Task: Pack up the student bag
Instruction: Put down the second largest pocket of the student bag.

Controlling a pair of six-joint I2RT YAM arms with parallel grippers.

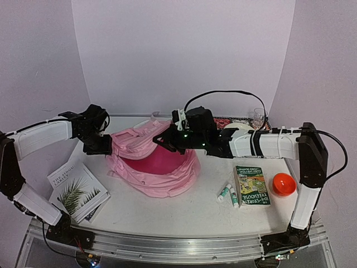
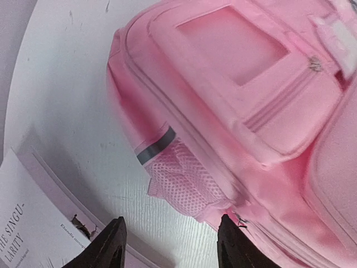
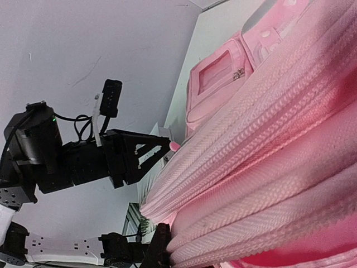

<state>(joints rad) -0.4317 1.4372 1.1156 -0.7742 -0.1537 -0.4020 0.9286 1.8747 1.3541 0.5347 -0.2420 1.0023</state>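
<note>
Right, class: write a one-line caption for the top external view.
Left gripper and right gripper at the open student bag; green book, tubes and orange bowl lie alongside.

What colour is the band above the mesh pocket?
Dark grey band; left wrist view shows it best.

Bright, even pinkish light is cast; in the left wrist view the student bag (image 2: 329,50) is blurred at 2 o'clock.

Got the student bag (image 1: 153,164) mid-table. Left of it, nearer the front edge, a book (image 1: 77,191). Off to its right, two tubes (image 1: 224,193) side by side, then a second book (image 1: 252,186) just beside them, then a bowl (image 1: 284,183) farthest right. Way back right, a glass (image 1: 258,117).
</note>
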